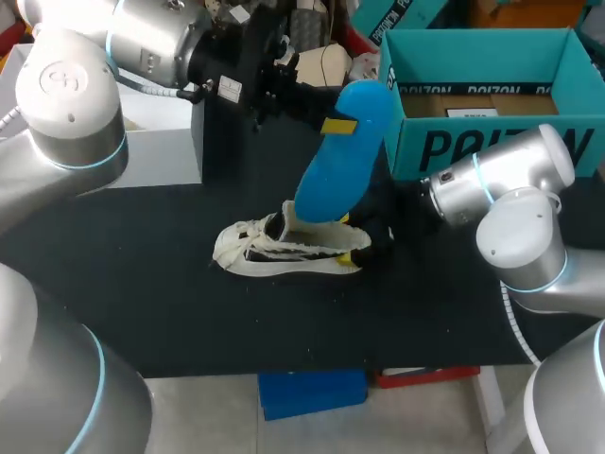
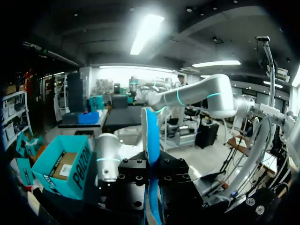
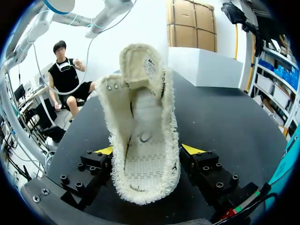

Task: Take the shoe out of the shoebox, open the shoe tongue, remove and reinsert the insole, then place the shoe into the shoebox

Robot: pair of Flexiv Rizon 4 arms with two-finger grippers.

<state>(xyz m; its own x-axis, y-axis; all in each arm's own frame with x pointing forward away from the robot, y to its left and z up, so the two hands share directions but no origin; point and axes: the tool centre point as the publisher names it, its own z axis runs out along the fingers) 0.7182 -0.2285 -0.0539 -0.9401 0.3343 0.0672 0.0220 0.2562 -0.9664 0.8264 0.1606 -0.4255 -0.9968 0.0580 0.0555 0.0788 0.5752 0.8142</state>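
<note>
A white knitted shoe (image 1: pixel 284 248) stands upright on the black table, toe toward my left arm. My right gripper (image 1: pixel 364 244) holds its heel, and in the right wrist view both yellow-tipped fingers (image 3: pixel 105 151) press the sides of the shoe (image 3: pixel 145 117). Its tongue is folded open and the inside is bare. My left gripper (image 1: pixel 326 118) is shut on a blue insole (image 1: pixel 340 156), holding it tilted above the shoe's heel with its lower end near the opening. The left wrist view shows the insole (image 2: pixel 151 140) edge-on between the jaws. The teal shoebox (image 1: pixel 492 85) stands open at the back right.
A white block (image 1: pixel 161 156) sits at the back left of the black table (image 1: pixel 189 312), also seen beyond the shoe's toe in the right wrist view (image 3: pixel 206 65). The shoebox (image 2: pixel 63 164) appears beside my right arm (image 2: pixel 108 159) in the left wrist view.
</note>
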